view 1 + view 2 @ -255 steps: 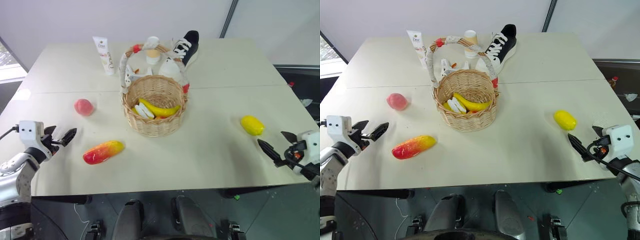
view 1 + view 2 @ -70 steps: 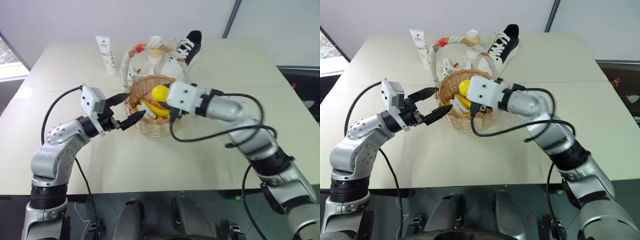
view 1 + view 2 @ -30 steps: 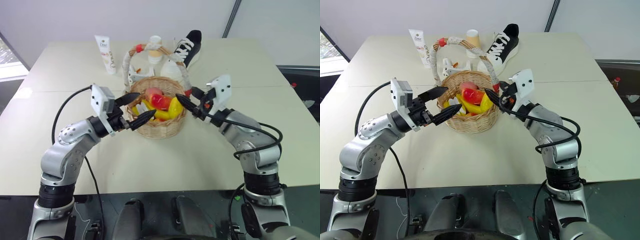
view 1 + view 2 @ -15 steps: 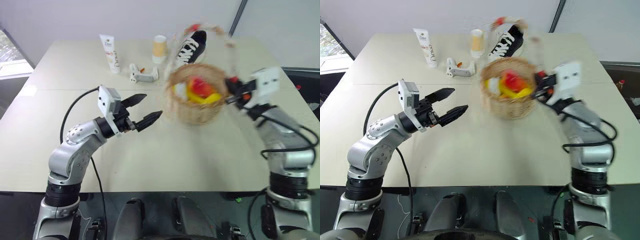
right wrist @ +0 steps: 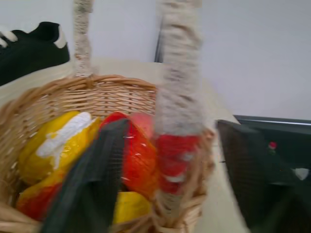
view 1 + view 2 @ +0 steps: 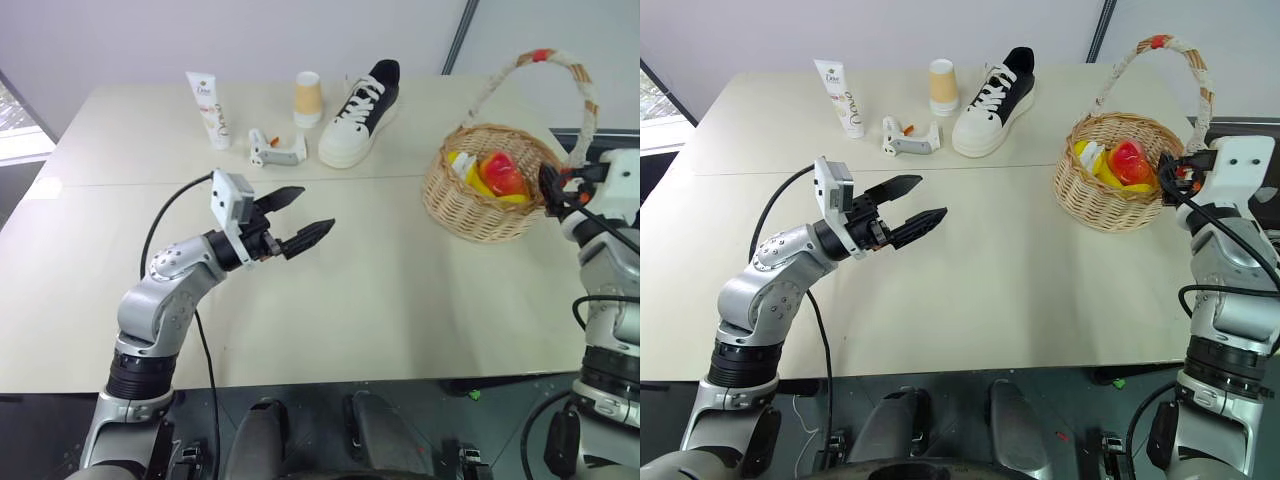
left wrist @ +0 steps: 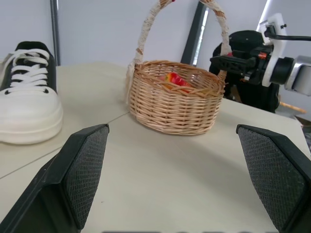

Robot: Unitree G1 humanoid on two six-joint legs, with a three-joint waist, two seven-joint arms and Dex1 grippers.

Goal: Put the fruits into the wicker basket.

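We count one wicker basket [image 6: 487, 195] at the right of the frame, holding a heap of red and yellow fruit [image 6: 492, 175] whose pieces we cannot number apart. In the upper middle we count one shoe [image 6: 360, 112], one paper cup [image 6: 307, 98], one tube [image 6: 208, 108] and one small white gadget [image 6: 276, 150]. We count two tools: the left tool [image 6: 296, 216] and the right tool [image 6: 556, 187]. One table [image 6: 380, 300].

wicker basket [image 6: 480, 195]: upright, table's right edge, arched handle | fruits [image 6: 492, 174]: red and yellow, inside basket

lemon (in basket [image 6: 480, 215]) mostly hidden
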